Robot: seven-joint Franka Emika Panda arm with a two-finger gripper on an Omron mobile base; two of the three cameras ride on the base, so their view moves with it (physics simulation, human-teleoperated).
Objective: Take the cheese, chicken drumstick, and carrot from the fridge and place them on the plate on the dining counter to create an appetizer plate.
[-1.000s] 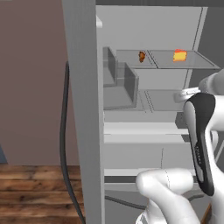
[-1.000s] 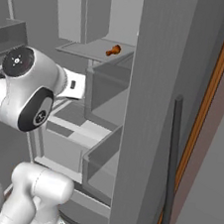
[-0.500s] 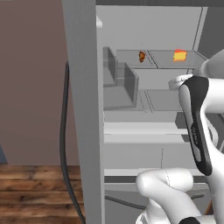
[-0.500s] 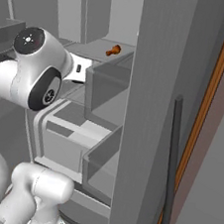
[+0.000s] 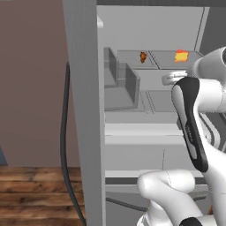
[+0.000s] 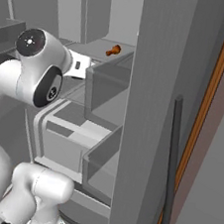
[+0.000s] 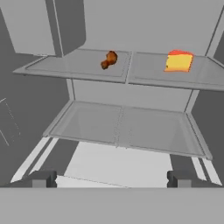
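grey walls and grey shelves are seen inside the open fridge [image 5: 84, 88], and its dark handle [image 6: 174, 157] is seen on the door edge in the right base view. the chicken drumstick [image 7: 109, 59] is laid on the left half of the upper shelf [image 7: 78, 65], and the cheese [image 7: 178, 61] is laid on the right half of that shelf, well apart from the drumstick. the lower shelf [image 7: 124, 129] is seen just below them. in the left base view the drumstick [image 5: 143, 57] and the cheese [image 5: 181, 55] are seen small and far back, and part of the shelf is hidden by the white arm [image 5: 194, 114]. in the right base view the drumstick [image 6: 113, 50] is seen as a small brown spot, and its bone end is too small to be made out. the gripper [image 7: 112, 178] is held in front of the shelves with its two fingertips [image 7: 43, 178] spread wide, and nothing is held between them. most of each finger is cut off at the bottom of the hand view. the door bins [image 6: 107, 86] are seen only in part. no writing or label can be read anywhere.
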